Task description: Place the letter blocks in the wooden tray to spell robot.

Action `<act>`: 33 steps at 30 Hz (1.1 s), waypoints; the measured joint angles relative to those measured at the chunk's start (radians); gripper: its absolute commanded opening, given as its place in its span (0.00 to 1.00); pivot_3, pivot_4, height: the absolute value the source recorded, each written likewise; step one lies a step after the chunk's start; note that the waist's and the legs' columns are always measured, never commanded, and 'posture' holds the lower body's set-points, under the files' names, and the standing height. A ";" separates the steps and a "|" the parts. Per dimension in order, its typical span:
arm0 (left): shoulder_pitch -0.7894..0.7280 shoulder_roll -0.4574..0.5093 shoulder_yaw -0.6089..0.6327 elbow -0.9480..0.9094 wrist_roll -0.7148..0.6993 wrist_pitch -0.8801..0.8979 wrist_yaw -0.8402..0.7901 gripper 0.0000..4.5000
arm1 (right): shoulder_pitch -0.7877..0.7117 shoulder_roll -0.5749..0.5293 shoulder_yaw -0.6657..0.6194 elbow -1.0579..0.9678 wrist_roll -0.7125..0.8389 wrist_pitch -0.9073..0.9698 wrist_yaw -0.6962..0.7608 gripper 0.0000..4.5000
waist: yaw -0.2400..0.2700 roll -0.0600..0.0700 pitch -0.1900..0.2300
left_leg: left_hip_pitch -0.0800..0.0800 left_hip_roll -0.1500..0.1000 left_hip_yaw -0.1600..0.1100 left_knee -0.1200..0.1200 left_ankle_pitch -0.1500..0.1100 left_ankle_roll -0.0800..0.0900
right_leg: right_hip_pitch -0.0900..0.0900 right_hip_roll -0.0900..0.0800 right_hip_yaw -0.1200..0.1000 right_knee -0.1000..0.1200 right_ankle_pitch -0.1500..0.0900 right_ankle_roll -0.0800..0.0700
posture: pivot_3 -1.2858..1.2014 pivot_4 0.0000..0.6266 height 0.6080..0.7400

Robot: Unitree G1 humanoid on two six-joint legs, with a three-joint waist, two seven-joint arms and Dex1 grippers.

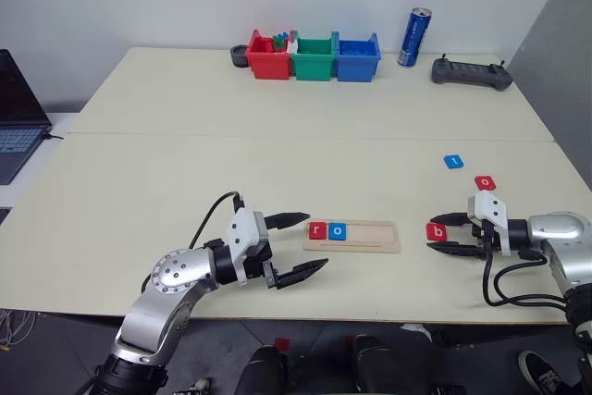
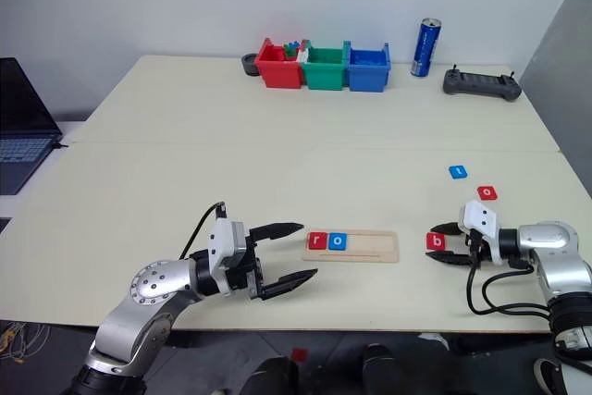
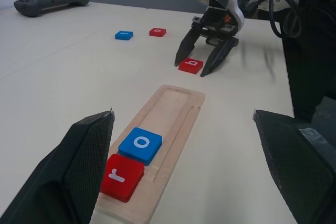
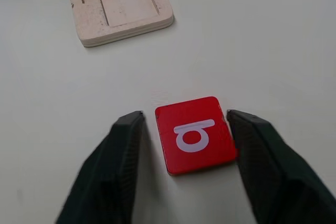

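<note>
red b block (image 4: 195,135) flat between right gripper (image 4: 186,156) fingers, half-spread, nothing gripped

Bins: red, green and blue plastic bins (image 1: 314,56) in a row, far centre of the cream bench (image 1: 231,154)
Can: blue drink can (image 1: 414,37), upright, right of bins
Controller: dark handheld controller (image 1: 471,73), far right
Laptop: open laptop (image 1: 18,117), far left
</note>
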 measured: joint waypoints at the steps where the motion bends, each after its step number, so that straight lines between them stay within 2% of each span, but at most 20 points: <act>1: -0.001 0.000 0.000 -0.005 0.000 0.004 0.002 1.00 | 0.001 -0.002 0.000 -0.002 0.000 0.000 0.001 0.34 | 0.000 0.000 0.000 | 0.000 0.000 0.000 0.000 0.000 0.000 | 0.000 0.000 0.000 0.000 0.000 0.000 | 0.52 0.24 1.00; 8: -0.023 0.000 0.000 -0.031 -0.004 0.036 0.017 1.00 | 0.010 -0.002 0.001 -0.055 -0.008 0.026 -0.009 0.33 | -0.001 0.000 0.000 | 0.000 0.000 0.000 0.000 0.000 0.000 | 0.000 0.000 0.000 0.001 0.000 0.000 | 0.52 0.24 1.00; 18: -0.026 0.008 0.005 0.000 -0.007 0.011 -0.013 1.00 | -0.005 0.108 0.061 -0.425 0.040 0.245 -0.067 0.33 | 0.002 0.001 0.000 | 0.000 0.000 -0.001 0.000 0.000 0.000 | 0.000 0.000 -0.001 0.000 0.000 0.000 | 0.52 0.24 1.00; 23: -0.026 0.015 0.007 0.010 -0.007 -0.006 -0.029 1.00 | -0.006 0.157 0.131 -0.460 0.019 0.300 -0.110 0.33 | 0.003 0.001 0.001 | -0.001 0.000 -0.001 0.000 0.000 0.000 | -0.001 0.000 -0.001 0.000 0.000 0.000 | 0.52 0.24 1.00; 33: -0.025 0.025 0.024 0.043 -0.007 -0.029 -0.047 1.00 | -0.053 0.204 0.180 -0.487 0.002 0.355 -0.149 0.33 | 0.001 0.001 0.001 | -0.001 0.000 -0.001 -0.001 0.000 0.000 | -0.001 0.000 -0.001 0.000 0.000 0.000 | 0.52 0.24 1.00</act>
